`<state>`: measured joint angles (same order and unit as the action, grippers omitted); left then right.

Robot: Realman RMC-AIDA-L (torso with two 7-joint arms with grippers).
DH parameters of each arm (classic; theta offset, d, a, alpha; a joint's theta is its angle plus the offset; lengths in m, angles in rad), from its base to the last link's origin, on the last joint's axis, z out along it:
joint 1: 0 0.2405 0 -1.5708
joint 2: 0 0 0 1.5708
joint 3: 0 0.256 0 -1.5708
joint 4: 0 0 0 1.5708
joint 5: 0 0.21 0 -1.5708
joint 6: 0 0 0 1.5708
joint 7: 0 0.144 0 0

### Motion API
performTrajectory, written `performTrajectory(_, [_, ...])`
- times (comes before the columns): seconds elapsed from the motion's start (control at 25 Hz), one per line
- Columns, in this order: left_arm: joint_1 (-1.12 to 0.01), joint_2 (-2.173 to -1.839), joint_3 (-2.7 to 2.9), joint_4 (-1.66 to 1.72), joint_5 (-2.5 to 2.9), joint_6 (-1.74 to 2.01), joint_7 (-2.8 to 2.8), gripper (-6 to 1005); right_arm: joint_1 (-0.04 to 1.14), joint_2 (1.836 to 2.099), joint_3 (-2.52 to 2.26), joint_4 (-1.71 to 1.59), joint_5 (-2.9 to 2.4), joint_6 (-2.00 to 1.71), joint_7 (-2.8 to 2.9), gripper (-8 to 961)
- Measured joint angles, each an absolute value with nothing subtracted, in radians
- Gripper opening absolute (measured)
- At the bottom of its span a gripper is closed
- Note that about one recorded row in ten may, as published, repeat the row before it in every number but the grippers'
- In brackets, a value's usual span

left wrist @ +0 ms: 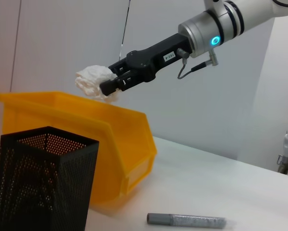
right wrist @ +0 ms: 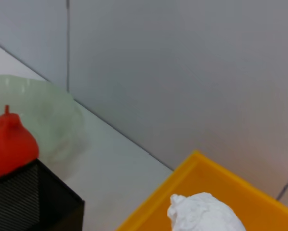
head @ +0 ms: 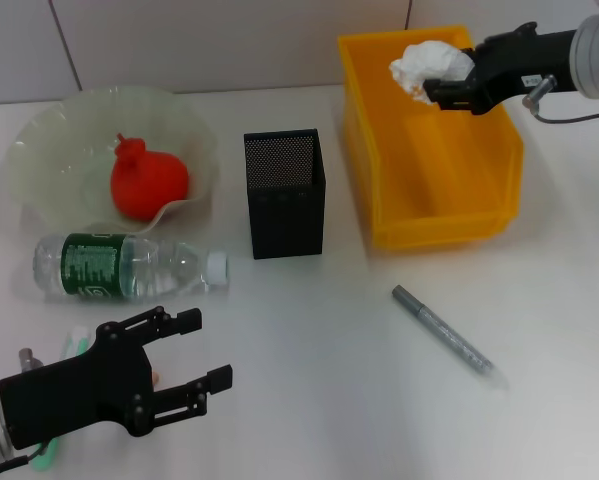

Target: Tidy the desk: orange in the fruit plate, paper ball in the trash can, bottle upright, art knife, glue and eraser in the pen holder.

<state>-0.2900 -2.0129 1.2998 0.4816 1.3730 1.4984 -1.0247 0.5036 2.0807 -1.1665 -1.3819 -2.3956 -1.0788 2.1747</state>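
My right gripper is opening to release the white paper ball above the back of the yellow bin; the left wrist view shows the paper ball over the bin's rim. The bottle lies on its side in front of the fruit plate, which holds a red-orange fruit. The black mesh pen holder stands at centre. The grey art knife lies on the table. My left gripper hovers open at the near left. Glue and eraser are not identifiable.
A small green and white item peeks out from under my left arm, mostly hidden. The wall runs close behind the plate and bin. The pen holder stands just left of the bin.
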Motion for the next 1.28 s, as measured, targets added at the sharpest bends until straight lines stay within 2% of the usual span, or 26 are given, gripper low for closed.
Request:
performTrajectory(0.08, [-0.29, -2.014, 1.299, 0.482, 1.373, 1.495, -1.025, 740, 0.492, 2.081, -1.183, -1.411, -2.392, -1.08, 2.175, 395])
performTrajectory(0.32, [-0.29, -2.016, 1.301, 0.482, 1.373, 1.492, -1.025, 739, 0.427, 2.082, -1.221, -1.502, -2.274, -1.073, 2.149, 603])
performTrajectory(0.44, [-0.29, -2.016, 1.301, 0.482, 1.373, 1.492, -1.025, 739, 0.378, 2.081, -1.222, -1.555, -2.162, -1.074, 2.093, 783])
performTrajectory(0.64, [-0.283, -2.016, 1.3, 0.485, 1.373, 1.492, -1.025, 738, 0.293, 2.085, -1.218, -1.608, -1.99, -1.102, 1.996, 825])
performTrajectory(0.84, [-0.281, -2.016, 1.299, 0.487, 1.373, 1.492, -1.025, 737, 0.198, 2.083, -1.17, -1.57, -1.697, -1.281, 1.808, 824])
performTrajectory(1.28, [-0.287, -1.999, 1.298, 0.518, 1.372, 1.504, -1.062, 736, 0.148, 2.078, -1.037, -1.148, -1.599, -1.702, 1.381, 821])
